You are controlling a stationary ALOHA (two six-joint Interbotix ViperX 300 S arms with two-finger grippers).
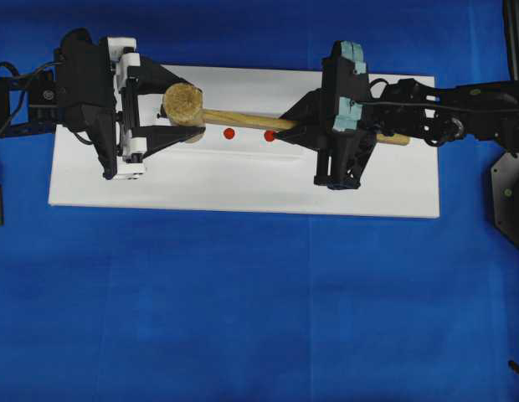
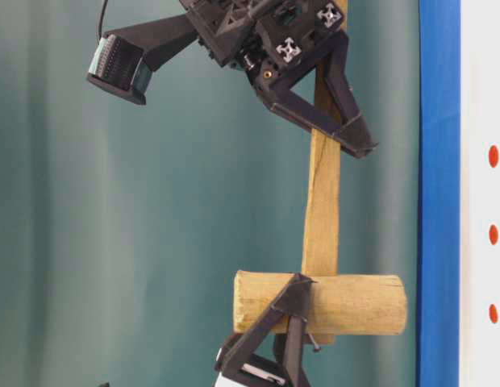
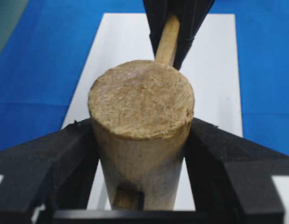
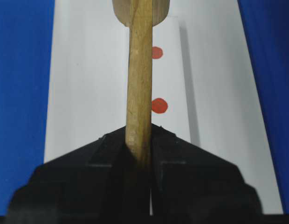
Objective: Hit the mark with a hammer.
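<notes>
**A:** Where did your fingers stand at that moment?

**B:** Your left gripper (image 1: 166,123) had its fingers (image 3: 65,154) pressed against both sides of the hammer (image 2: 320,302), clamping the thick round head. Your right gripper (image 1: 286,134) had its fingers (image 4: 105,149) close on either side of the flat handle; whether they gripped it or only flanked it, you could not tell from these views.

**A:** And the hammer itself?

**B:** It hung in the air between your two arms, clear of the white board (image 1: 243,184), handle running level from the head on the left toward the right wrist. From the side you saw the head well off the board.

**A:** What lay below it?

**B:** Red dots (image 1: 229,133) on the board, just beside the handle's line; the board lay on the blue surface (image 1: 243,318).

**A:** Any writing or labels?

**B:** You could read none on the hammer, board or grippers.
</notes>
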